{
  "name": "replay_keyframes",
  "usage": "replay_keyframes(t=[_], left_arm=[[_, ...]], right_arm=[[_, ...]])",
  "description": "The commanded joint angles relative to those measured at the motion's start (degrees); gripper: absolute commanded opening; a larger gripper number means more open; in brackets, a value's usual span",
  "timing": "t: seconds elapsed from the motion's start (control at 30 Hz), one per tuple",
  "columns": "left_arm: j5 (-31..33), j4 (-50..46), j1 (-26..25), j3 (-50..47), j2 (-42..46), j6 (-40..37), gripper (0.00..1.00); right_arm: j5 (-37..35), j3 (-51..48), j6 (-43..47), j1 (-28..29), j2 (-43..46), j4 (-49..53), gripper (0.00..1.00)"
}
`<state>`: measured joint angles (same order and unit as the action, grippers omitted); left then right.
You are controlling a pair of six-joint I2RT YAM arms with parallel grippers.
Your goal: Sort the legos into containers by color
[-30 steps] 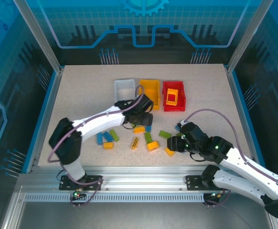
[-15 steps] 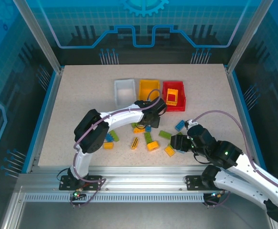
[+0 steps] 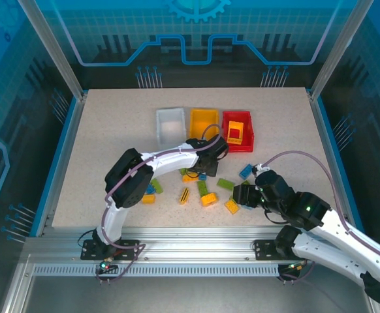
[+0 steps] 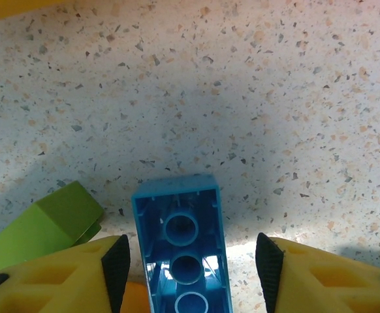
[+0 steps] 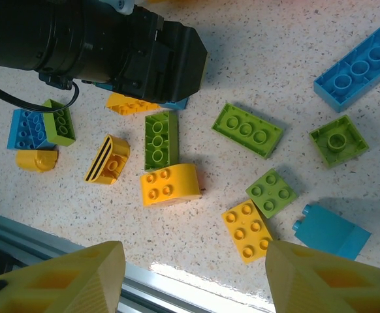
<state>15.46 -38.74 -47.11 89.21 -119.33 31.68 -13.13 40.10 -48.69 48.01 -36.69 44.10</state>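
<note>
The yellow bin (image 3: 204, 122) is sitting toward the far middle of the bench (image 3: 111, 143). The white bin (image 3: 170, 125) is standing just beside its left side and the red bin (image 3: 226, 140) just beside its right. A yellow brick (image 3: 235, 132) is lying inside the red one.

Just on the near side of the yellow bin, the left hand (image 4: 192, 267) is pointing down over a blue brick (image 4: 180, 228). The brick is lying upside down, with its hollow underside and round tubes facing up. Its long axis is running straight out along the line of the fingers, away from the wrist. The hand is standing half spread astride it. One pad is about touching the brick's side, while bare bench is showing between the brick and the other pad, so nothing is being gripped. A green brick (image 4: 43, 228) is lying tilted just beside the blue one.

Nearer still and to the right of the yellow bin, the right hand (image 5: 193, 261) is hovering with its fingers spread wide and nothing between them. Below it, loose bricks (image 5: 169, 184) in yellow, green and blue are lying scattered at all angles, some with studs up.

The bench is showing a pale speckled top with a blue border. An aluminium rail (image 3: 196, 251) is running along its near edge, and blue see-through panels (image 3: 196, 39) are walling the space.
</note>
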Motion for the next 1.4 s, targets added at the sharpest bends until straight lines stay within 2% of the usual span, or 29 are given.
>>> replay_keyframes(t=[0.0, 0.2, 0.37, 0.5, 0.6, 0.7, 0.8, 0.9, 1.0, 1.13, 1.37], left_arm=[[0.5, -0.7, -0.3, 1.2, -1.7, 1.5, 0.57], [0.2, 0.0, -0.4, 1.4, -3.4, 1.4, 0.49], [0.6, 1.3, -0.5, 1.6, -3.4, 0.8, 0.32], [2.0, 1.9, -0.8, 1.4, -0.5, 0.4, 0.23], [3.4, 1.4, -0.3, 1.5, 4.3, 0.1, 0.21], [4.0, 0.1, 2.8, 1.8, 10.3, -1.3, 0.21], [3.6, -1.1, 8.4, 2.2, 14.1, -3.3, 0.21], [2.1, -1.4, 14.9, 3.1, 14.4, -5.1, 0.21], [0.7, -0.6, 20.5, 5.5, 11.8, -6.6, 0.21], [-1.5, 0.1, 25.2, 10.9, 4.8, -7.3, 0.21], [-2.6, -3.3, 27.5, 20.1, -6.2, -6.0, 0.21]], right_arm=[[-1.3, -0.1, -0.9, 0.8, 0.5, 1.3, 0.60], [-1.5, 0.1, -1.3, 0.7, 0.7, 1.7, 0.60], [-1.3, 0.0, -1.4, 0.8, 0.6, 1.3, 0.60], [-0.4, -0.3, -0.9, 0.8, 0.7, -0.4, 0.60], [1.9, -0.6, 0.8, 0.7, 0.3, -4.5, 0.61], [4.5, -0.2, 2.8, 0.7, -1.7, -9.5, 0.61], [5.1, 0.7, 4.2, 0.7, -5.3, -13.5, 0.62], [5.4, 2.5, 5.7, 0.7, -10.3, -17.0, 0.62], [5.1, 4.7, 6.7, 0.7, -14.6, -19.6, 0.62], [4.3, 7.0, 7.5, 0.2, -19.0, -21.2, 0.62], [4.1, 7.0, 6.0, -1.2, -21.5, -20.5, 0.61]])
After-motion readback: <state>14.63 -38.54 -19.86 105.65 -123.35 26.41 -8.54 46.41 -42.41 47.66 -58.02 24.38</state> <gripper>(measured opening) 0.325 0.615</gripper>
